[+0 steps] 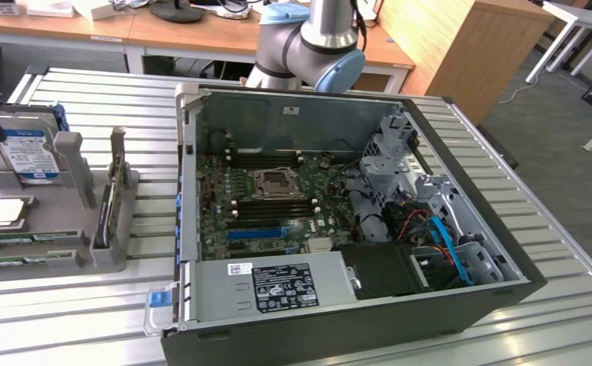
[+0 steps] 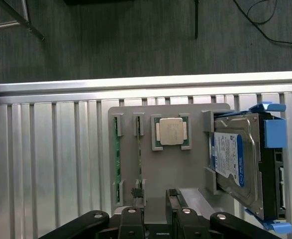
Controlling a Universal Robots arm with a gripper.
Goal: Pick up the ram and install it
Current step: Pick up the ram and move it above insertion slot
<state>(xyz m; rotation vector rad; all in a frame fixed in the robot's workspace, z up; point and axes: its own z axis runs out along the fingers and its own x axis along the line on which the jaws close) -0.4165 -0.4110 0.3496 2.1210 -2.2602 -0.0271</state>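
Grey plastic forms the holder (image 1: 70, 156) at the exterior view's left, resting on the slatted metal counter (image 1: 540, 320). In its slots sit a hard drive (image 1: 27, 149), a square silver processor chip (image 1: 3, 212) and, just beside that chip, the ram (image 1: 16, 241), a green stick standing on edge with another green stick (image 1: 11, 261) parallel to it. The wrist view shows the pincer (image 2: 154, 206) spread wide and holding nothing, poised at the holder's end, with one fingertip (image 2: 136, 195) close to the ram's end; contact cannot be told. To the right lies the open computer case (image 1: 307, 335), its motherboard (image 1: 214, 206) and blue slot (image 1: 255, 229) exposed. The arm (image 1: 322, 46) rises behind the case.
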